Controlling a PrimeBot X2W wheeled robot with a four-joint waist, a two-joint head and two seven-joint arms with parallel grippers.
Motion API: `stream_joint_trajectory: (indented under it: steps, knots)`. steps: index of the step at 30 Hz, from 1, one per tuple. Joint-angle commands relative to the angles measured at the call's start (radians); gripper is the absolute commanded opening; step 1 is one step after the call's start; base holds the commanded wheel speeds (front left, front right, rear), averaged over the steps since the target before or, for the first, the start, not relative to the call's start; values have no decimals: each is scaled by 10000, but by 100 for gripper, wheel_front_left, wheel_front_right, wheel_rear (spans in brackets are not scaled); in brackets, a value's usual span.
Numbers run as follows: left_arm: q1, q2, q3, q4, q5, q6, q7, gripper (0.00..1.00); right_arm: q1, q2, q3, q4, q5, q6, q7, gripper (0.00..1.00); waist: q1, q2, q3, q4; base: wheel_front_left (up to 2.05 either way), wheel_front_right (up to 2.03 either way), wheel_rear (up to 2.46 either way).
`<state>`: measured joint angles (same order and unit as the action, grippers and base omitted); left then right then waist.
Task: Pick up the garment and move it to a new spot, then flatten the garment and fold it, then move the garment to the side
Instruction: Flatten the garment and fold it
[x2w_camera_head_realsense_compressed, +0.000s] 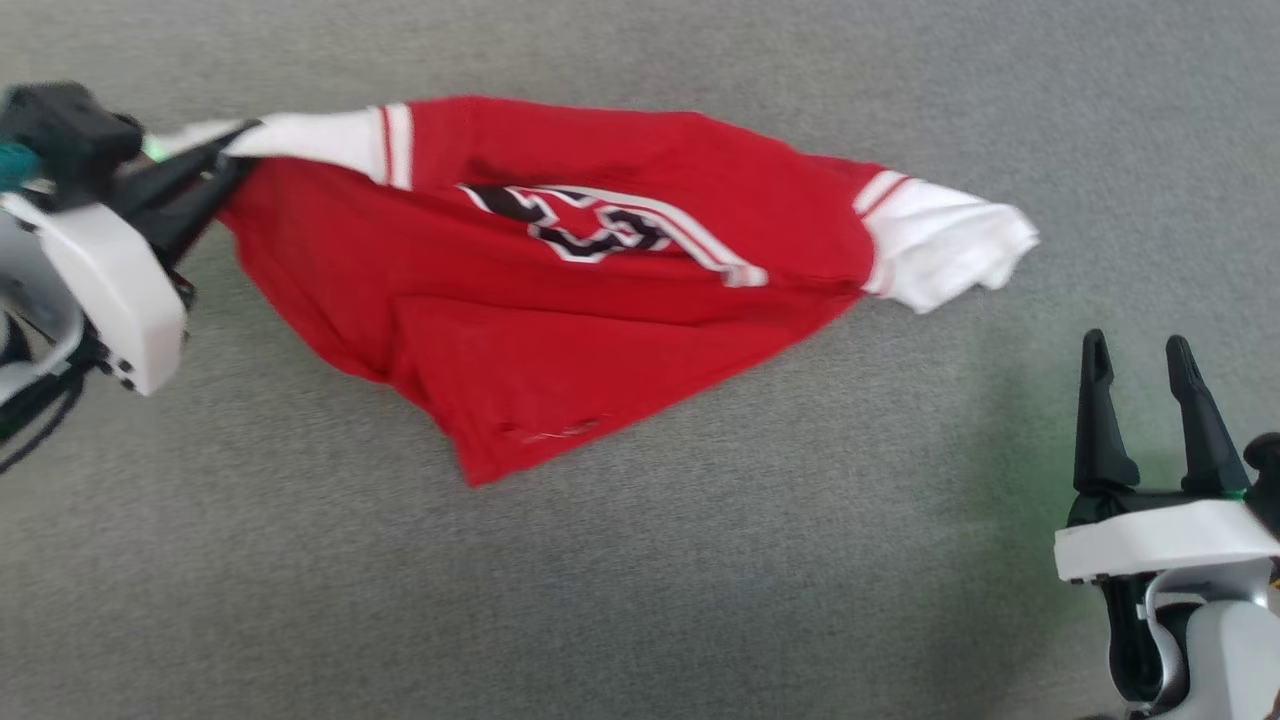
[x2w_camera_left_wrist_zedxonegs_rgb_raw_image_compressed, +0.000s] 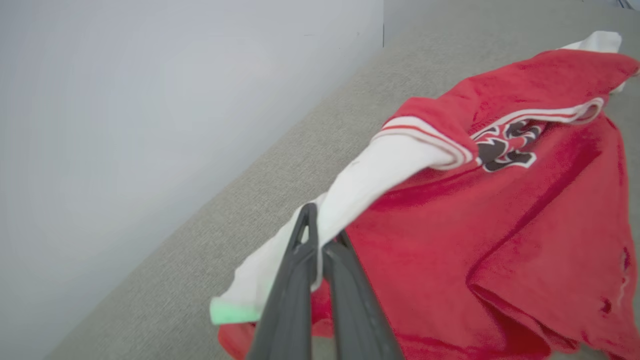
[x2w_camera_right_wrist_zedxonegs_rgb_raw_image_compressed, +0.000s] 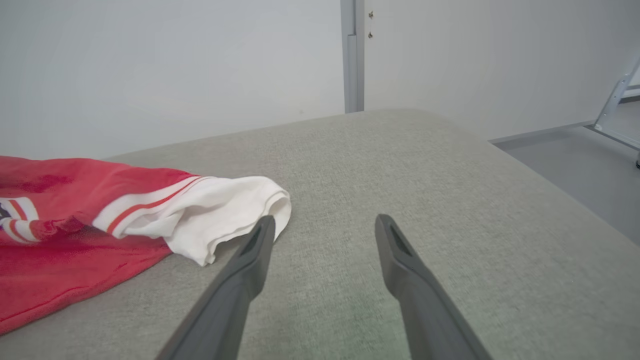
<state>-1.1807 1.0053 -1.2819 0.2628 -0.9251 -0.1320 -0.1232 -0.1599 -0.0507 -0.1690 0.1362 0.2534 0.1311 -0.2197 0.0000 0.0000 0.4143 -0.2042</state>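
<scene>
Where the left gripper (x2w_camera_head_realsense_compressed: 232, 152) sits at nine o'clock in the head view, its fingers are pinched together on a white sleeve (x2w_camera_left_wrist_zedxonegs_rgb_raw_image_compressed: 380, 170) of the shirt (x2w_camera_head_realsense_compressed: 560, 330). The shirt spreads across the grey pad (x2w_camera_head_realsense_compressed: 700, 600) from nine to three o'clock, its hem corner pointing to six. The right gripper (x2w_camera_head_realsense_compressed: 1138, 350) stands at four o'clock with its fingers wide apart, holding nothing, near the other sleeve (x2w_camera_head_realsense_compressed: 950, 250) but not touching it. Bare pad runs from five to seven o'clock. In the right wrist view, the pad's far edge meets a wall (x2w_camera_right_wrist_zedxonegs_rgb_raw_image_compressed: 175, 65) at twelve and its side drops to the floor (x2w_camera_right_wrist_zedxonegs_rgb_raw_image_compressed: 575, 155) at three.
</scene>
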Motion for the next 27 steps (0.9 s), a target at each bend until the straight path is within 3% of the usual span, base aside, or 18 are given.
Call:
stream_joint_trajectory:
  steps: [1, 3, 6, 15, 27]
  knots:
    - [-181, 37, 27, 152, -234, 26, -194, 0, -166, -1, -2, 8, -126, -7, 70, 100, 0, 0, -211, 257, 0, 0, 0]
    - [71, 157, 21, 455, -447, 26, -334, 0, -245, 2, 37, 16, -183, -7, 184, 100, 0, 0, -336, 458, 0, 0, 0]
    - [539, 303, 21, 812, 168, 26, -373, 0, -330, 2, 102, 28, -227, -7, 312, 100, 0, 0, -414, 587, 0, 0, 0]
    - [2318, 531, 27, 887, 662, 26, -1306, 0, -102, 2, 38, -140, -294, -7, 500, 100, 0, 0, -554, 717, 0, 0, 0]
    - [4204, -547, 244, 481, 1270, 26, -1429, 0, 145, 2, -110, -442, -201, -7, 693, 100, 0, 0, -579, 895, 0, 0, 0]
